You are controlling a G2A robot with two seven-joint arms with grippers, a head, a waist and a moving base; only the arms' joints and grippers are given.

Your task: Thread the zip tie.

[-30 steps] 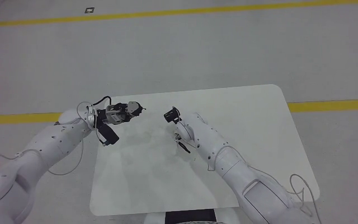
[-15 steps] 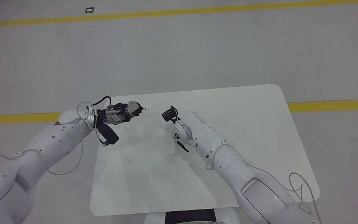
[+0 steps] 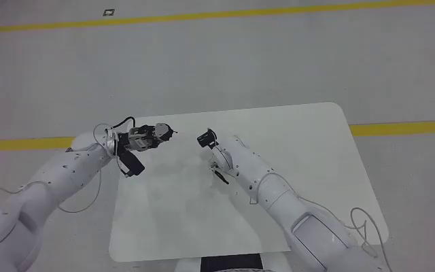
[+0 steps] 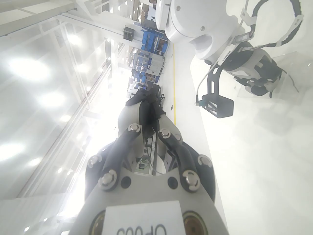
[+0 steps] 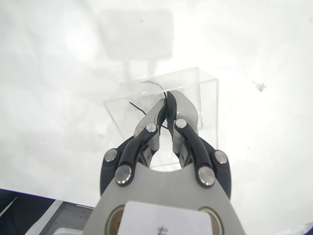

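In the right wrist view we see the right claw (image 5: 167, 103) pinched shut on the tie (image 5: 137, 108), a thin black strip that sticks out past the fingertips. The claw hangs over a clear box (image 5: 207, 91) standing on the white table (image 5: 49, 50); whether its tips dip inside the box we cannot tell.

In the left wrist view the left claw (image 4: 149, 105) points out toward the room with its fingers pressed together. A dark strand runs between them, but we cannot tell whether anything is held there. Farther off, the right claw sits just beside the box, and a thin end of the tie pokes out beyond it.

In the top view the two claws face each other above the table, near but apart. We take the arm at the picture's left for the left one (image 3: 166, 131); the right claw (image 3: 206, 139) is the one opposite.

We judge the tie to be lifted and held in one claw, with the threading itself not yet begun and no loop closed. The next move calls for the right claw to move and turn, still holding the tie. The tail must then be lined up squarely with the small slot in the head; the strip is thin and springy, so a small tilt would make it miss.
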